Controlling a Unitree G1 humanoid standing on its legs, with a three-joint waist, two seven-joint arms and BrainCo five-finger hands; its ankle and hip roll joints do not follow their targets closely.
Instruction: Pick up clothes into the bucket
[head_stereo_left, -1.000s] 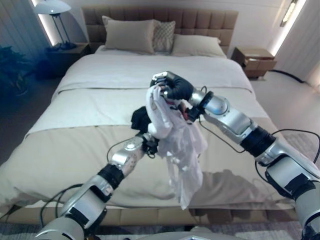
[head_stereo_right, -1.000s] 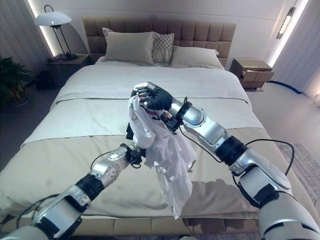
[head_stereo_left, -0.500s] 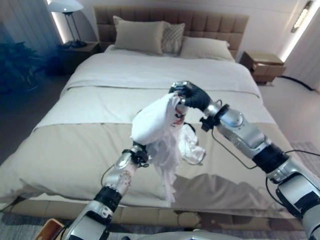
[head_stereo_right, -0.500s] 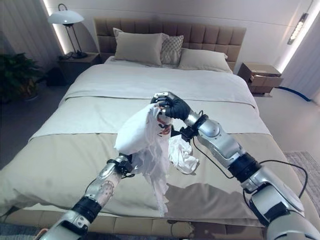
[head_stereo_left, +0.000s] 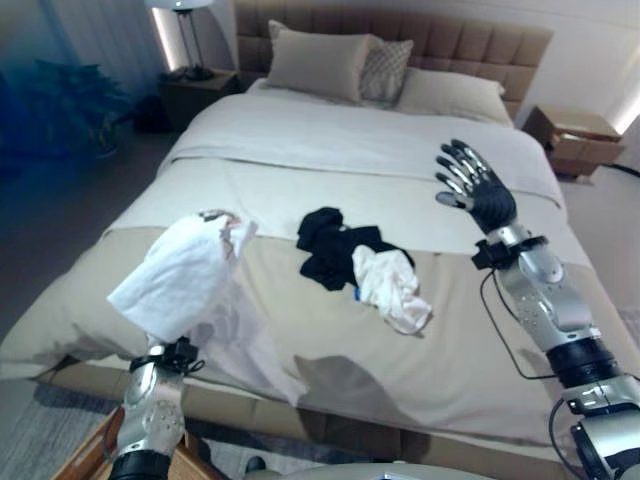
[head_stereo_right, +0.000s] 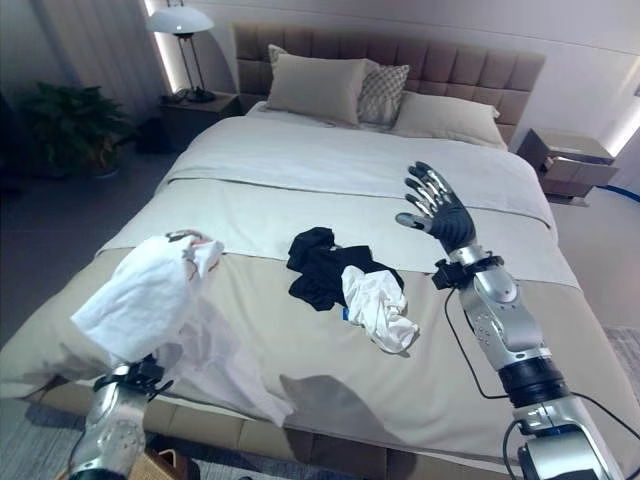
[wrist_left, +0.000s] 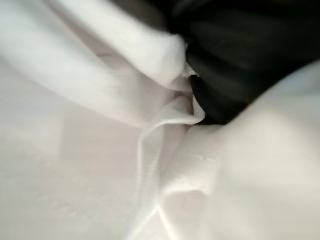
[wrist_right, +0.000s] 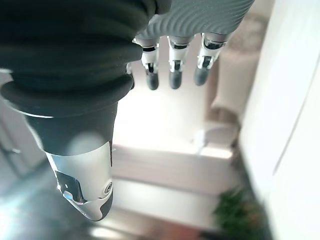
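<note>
Three garments are in your view: one white garment (head_stereo_left: 185, 285) lifted on the left arm at about 8 o'clock, off the near left edge of the bed (head_stereo_left: 420, 150), plus one black garment (head_stereo_left: 328, 243) and one smaller white garment (head_stereo_left: 388, 285) lying touching each other near the middle of the beige cover. You also have three pillows (head_stereo_left: 318, 62) against the headboard at 12 o'clock, one lamp (head_stereo_right: 180, 20) on the nightstand at 11 o'clock, and one corner of a wooden bucket (head_stereo_left: 92, 458) at 7 o'clock, just beside the left forearm. Your left hand is buried under the lifted cloth, and its fingers grip it; its wrist view shows white folds against a dark patch. Your right hand (head_stereo_left: 478, 190) is raised at 2 o'clock with fingers spread straight, holding nothing. Compared with half a second ago, the right hand has let go of the white garment it was pinching and pulled away to the right, while the garment has swung left toward the bucket.
</note>
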